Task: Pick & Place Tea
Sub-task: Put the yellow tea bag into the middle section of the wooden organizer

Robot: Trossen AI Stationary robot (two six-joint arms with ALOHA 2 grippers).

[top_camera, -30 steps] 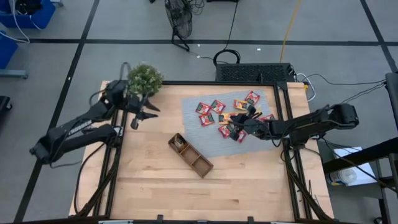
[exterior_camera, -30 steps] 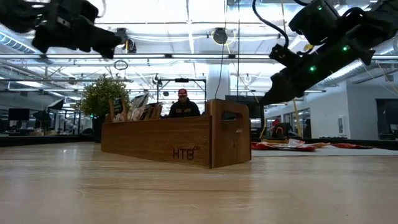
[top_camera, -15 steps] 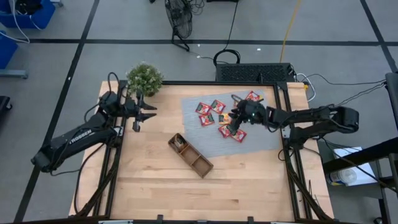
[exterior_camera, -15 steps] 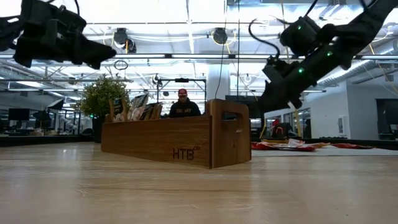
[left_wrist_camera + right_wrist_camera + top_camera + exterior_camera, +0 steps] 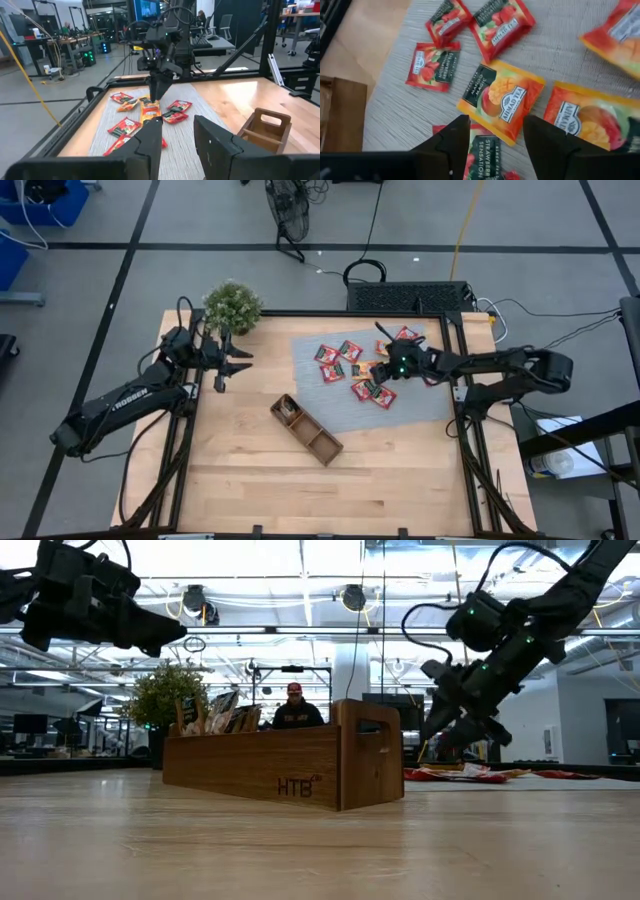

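Note:
Several tea sachets (image 5: 350, 360), red and orange, lie flat on a grey mat (image 5: 330, 408) at the table's far right. My right gripper (image 5: 376, 380) hangs open just above them, slanting down, with an orange sachet (image 5: 502, 100) in front of its two fingers (image 5: 451, 142) and touching nothing. My left gripper (image 5: 240, 363) stands open and level in the air at the far left, nothing between its fingers (image 5: 150, 137). The wooden tray (image 5: 306, 430) lies on the table's middle with several sachets (image 5: 212, 712) upright in one end compartment.
A potted plant (image 5: 232, 307) stands at the far left corner, just behind my left arm. Bare wood lies between the tray and the near edge. Black frame rails (image 5: 462, 380) run along both sides. A person (image 5: 293, 710) shows in the room beyond.
My right gripper has stayed over about the same spot on the mat, rolled about its own axis, sunk a little and opened. It now hangs over the orange sachet. My left gripper sank a little, then kept still. No sachet has moved.

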